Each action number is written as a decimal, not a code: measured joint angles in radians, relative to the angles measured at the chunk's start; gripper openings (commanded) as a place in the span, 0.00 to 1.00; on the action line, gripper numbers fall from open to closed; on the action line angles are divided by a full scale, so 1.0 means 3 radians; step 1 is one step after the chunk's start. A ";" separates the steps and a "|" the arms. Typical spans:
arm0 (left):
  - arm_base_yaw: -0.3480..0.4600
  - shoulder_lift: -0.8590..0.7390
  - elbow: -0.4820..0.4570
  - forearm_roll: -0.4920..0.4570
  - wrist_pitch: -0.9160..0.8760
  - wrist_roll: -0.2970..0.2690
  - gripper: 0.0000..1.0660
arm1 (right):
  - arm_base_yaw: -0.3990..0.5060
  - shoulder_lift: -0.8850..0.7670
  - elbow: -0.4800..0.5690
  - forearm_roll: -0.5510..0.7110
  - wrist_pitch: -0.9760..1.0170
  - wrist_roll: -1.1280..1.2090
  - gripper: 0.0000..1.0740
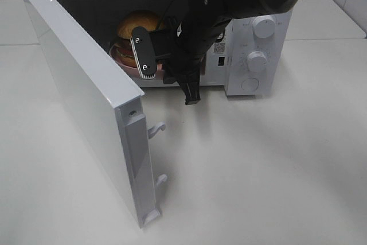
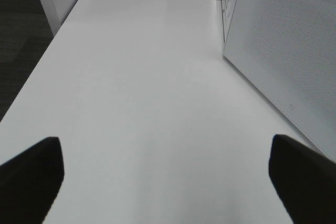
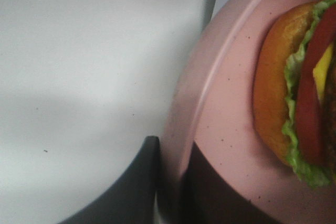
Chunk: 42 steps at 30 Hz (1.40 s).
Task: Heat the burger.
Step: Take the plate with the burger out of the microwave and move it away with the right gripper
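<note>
The burger (image 1: 137, 24) sits on a pink plate (image 1: 131, 67) inside the open white microwave (image 1: 258, 81). My right gripper (image 1: 152, 70) reaches into the microwave's opening at the plate's near edge. In the right wrist view the gripper (image 3: 170, 182) is shut on the plate's rim (image 3: 210, 72), with one dark finger (image 3: 131, 192) outside the rim and one over the plate. The burger (image 3: 294, 93), with golden bun, lettuce, tomato and cheese, is close by. My left gripper (image 2: 165, 182) is open and empty over bare table, out of the exterior view.
The microwave door (image 1: 80, 84) swings wide open toward the front left, its latch hooks (image 1: 156, 129) pointing right. The control knobs (image 1: 257, 60) are on the microwave's right side. In the left wrist view the door's dotted panel (image 2: 283, 51) stands beside the left gripper.
</note>
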 measured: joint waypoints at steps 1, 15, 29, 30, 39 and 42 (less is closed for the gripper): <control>0.0000 0.0000 0.0000 0.0000 0.0000 0.0000 0.92 | 0.0000 -0.0067 0.0097 0.0003 -0.0077 -0.0030 0.01; 0.0000 0.0000 0.0000 0.0000 0.0000 0.0000 0.92 | 0.0000 -0.0463 0.0710 -0.0007 -0.0607 -0.0230 0.02; 0.0000 0.0000 0.0000 0.0000 0.0000 0.0000 0.92 | 0.0013 -0.0987 0.1530 -0.0057 -0.0977 -0.0353 0.03; 0.0000 0.0000 0.0000 0.0000 0.0000 0.0000 0.92 | 0.0013 -0.1057 0.1640 -0.0063 -0.0980 -0.0353 0.03; 0.0000 0.0000 0.0000 0.0000 0.0000 0.0000 0.92 | 0.0013 -0.1353 0.2037 -0.0103 -0.1060 -0.0353 0.03; 0.0000 0.0000 0.0000 0.0000 0.0000 0.0000 0.92 | 0.0013 -0.1480 0.2187 -0.0107 -0.1083 -0.0353 0.03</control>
